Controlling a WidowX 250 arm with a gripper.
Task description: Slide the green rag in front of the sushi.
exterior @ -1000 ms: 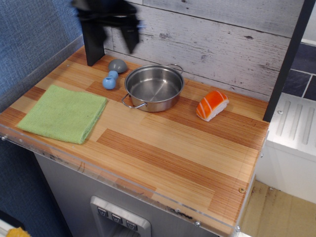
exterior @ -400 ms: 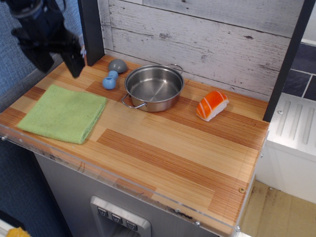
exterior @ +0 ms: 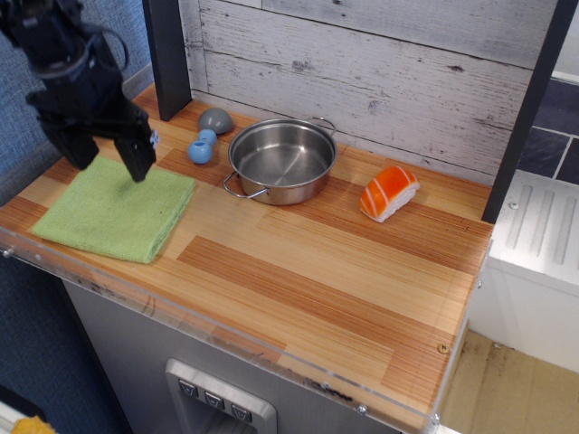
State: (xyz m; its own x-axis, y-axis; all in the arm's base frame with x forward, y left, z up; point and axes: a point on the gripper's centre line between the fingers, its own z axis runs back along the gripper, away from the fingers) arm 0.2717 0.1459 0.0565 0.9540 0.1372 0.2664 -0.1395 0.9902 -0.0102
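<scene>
At the frame's left, the gripper (exterior: 109, 163) hangs with jaws spread over the green rag's (exterior: 113, 212) far edge. It should press down firmly, then drag the rag right across the desk (exterior: 298, 271), passing below the pot (exterior: 282, 161), to stop under the sushi (exterior: 389, 193).

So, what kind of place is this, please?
Probably a toy kitchen set: a wooden counter against a whitewashed plank wall, holding a steel pot, toy sushi and a green rag.

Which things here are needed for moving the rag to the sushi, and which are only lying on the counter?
Needed: green rag, sushi, hand.
Lying about: steel pot, blue dumbbell toy.
</scene>
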